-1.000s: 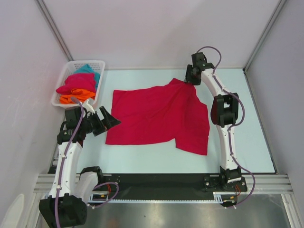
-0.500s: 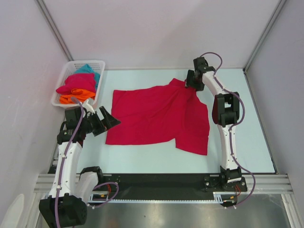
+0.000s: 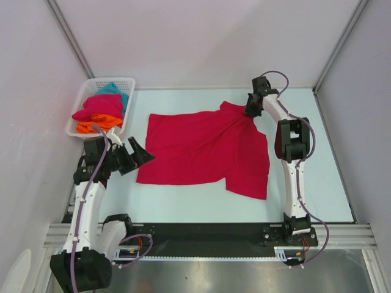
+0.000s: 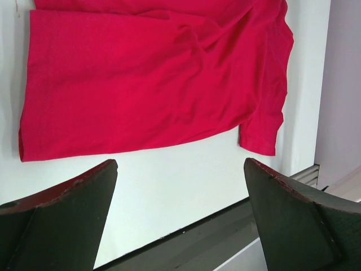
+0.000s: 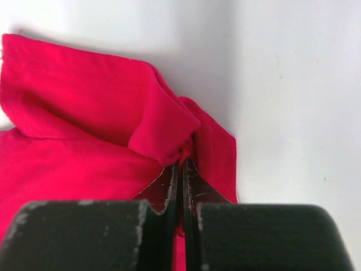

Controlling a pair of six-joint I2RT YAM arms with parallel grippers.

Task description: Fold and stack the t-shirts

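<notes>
A crimson-pink t-shirt point(image 3: 201, 149) lies spread on the table, partly folded over on its right side. My right gripper point(image 3: 251, 112) is at its far right corner, shut on a pinched fold of the cloth point(image 5: 169, 135); in the right wrist view the right gripper point(image 5: 181, 162) has its jaws pressed together on that fold. My left gripper point(image 3: 145, 154) stands open just left of the shirt's left edge, nothing between its fingers. In the left wrist view the left gripper point(image 4: 180, 165) hangs over bare table below the shirt point(image 4: 152, 79). Crimson point(image 3: 98, 107), orange point(image 3: 98, 126) and teal point(image 3: 113, 90) t-shirts lie heaped at the far left.
The heaped shirts lie in a white mesh basket point(image 3: 131, 80) at the table's far left corner. A black strip point(image 3: 208, 235) runs along the table's near edge. Walls close in on the left, back and right.
The right gripper has lowered at the shirt's far corner and closed on the cloth, bunching it. The left arm has not moved.
</notes>
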